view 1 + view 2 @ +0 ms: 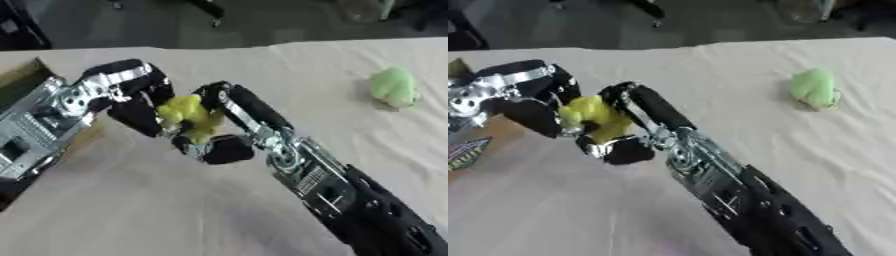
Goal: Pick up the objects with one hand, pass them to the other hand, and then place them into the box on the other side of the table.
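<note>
Black hands (pixel 229 131), silver-jointed arms (pixel 302 170)

Yellow soft toy (pixel 189 118), lumpy, held up off the bench (pixel 157 210) between both hands: left hand (pixel 131 97) on its left side, right hand (pixel 229 125) curled round its right and underside. Green soft toy (pixel 393 87), pale, rounded, lies on the bench well apart to the right of the yellow toy, untouched. Box (pixel 470 145) edge shows left of the yellow toy.
</note>
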Motion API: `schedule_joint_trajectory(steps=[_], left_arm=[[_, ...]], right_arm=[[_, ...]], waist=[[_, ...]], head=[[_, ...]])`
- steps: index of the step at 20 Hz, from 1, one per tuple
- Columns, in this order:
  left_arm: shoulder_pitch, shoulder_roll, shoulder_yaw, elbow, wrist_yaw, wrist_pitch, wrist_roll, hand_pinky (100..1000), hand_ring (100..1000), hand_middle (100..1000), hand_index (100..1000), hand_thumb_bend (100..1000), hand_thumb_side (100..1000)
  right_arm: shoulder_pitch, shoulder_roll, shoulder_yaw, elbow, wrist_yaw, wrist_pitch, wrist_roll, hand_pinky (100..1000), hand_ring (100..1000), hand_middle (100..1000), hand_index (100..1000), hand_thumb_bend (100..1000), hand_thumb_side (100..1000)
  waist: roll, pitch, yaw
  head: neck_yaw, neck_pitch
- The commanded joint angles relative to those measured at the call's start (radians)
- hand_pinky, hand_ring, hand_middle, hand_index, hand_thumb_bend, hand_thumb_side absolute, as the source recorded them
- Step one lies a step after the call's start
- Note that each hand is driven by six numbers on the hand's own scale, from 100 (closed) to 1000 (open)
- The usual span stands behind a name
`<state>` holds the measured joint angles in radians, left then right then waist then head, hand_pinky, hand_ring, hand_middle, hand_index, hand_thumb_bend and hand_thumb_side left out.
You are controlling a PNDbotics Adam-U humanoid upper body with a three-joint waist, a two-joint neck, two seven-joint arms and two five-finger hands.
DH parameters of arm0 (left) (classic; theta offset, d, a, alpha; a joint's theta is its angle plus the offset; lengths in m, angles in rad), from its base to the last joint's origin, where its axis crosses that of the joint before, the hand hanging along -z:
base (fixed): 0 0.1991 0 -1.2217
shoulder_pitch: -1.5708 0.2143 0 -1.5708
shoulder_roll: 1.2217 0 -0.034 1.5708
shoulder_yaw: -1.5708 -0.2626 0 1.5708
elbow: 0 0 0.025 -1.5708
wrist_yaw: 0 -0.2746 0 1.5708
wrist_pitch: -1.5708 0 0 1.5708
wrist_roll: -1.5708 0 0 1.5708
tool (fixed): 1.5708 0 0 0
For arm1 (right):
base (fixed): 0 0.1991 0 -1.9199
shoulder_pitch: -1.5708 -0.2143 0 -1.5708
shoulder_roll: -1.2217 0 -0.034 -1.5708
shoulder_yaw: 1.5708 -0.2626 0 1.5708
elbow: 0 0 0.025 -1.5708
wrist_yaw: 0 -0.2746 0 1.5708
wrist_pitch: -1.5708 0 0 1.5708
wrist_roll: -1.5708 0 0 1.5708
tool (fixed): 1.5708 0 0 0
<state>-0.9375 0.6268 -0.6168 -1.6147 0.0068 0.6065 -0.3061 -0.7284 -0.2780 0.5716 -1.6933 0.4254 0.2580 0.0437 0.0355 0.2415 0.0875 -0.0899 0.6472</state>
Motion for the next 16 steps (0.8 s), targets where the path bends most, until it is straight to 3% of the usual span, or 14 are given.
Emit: schedule_joint_trajectory(steps=[1,5,16], left_arm=[[-0.005,0.055,0.032,-0.021,0.0,-0.003,0.015,494,528,360,349,105,171],[0.014,0.069,0.052,-0.035,0.003,-0.006,0.049,475,520,352,362,100,168],[0.081,0.117,0.135,-0.077,0.024,-0.005,0.168,439,503,325,356,100,154]], right_arm=[[-0.007,-0.023,-0.009,-0.032,-0.008,0.004,-0.008,768,729,722,809,524,492],[-0.005,-0.03,-0.008,-0.04,-0.005,0.003,0.002,773,744,745,827,566,537],[0.008,-0.057,-0.021,-0.056,-0.005,0.017,-0.007,774,745,752,825,552,537]], waist=[[-0.001,-0.021,0.001],[-0.001,-0.02,0.001],[-0.006,-0.016,0.001]], head=[[-0.001,-0.01],[-0.003,-0.009],[-0.008,-0.007]])
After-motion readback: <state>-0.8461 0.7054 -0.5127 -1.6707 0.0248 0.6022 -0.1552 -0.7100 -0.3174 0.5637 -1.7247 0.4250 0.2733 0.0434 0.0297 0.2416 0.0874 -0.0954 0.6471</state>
